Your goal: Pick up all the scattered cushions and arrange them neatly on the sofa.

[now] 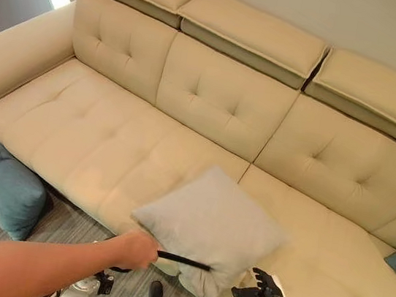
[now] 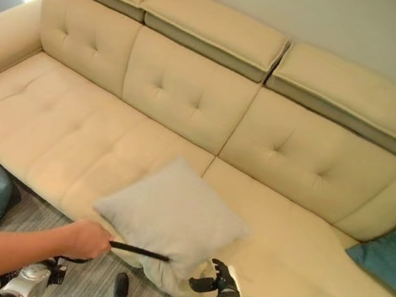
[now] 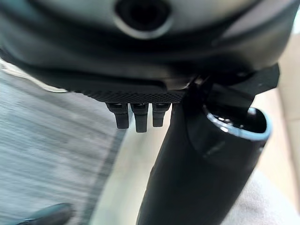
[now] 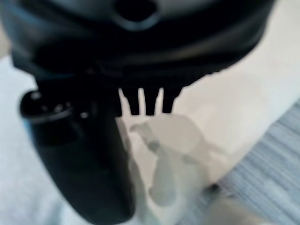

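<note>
Right hand (image 1: 264, 285) hangs relaxed, fingers loose and holding nothing, beside the near corner of the grey cushion (image 1: 211, 223), which overhangs the sofa (image 1: 97, 134) edge. Beside it, a person's hand (image 1: 134, 249) prods the cushion with a black stick (image 1: 182, 261). Left hand (image 3: 140, 115) idles open. A nudge could tip the cushion floorward.

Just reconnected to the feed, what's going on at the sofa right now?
A person's hand reaches in from the left with a thin black stick against the grey cushion, which lies at the front edge of the cream sofa. The right hand is beside that cushion's near corner, fingers relaxed, holding nothing. One teal cushion sits on the floor at the left; another lies on the sofa's right end.
</note>
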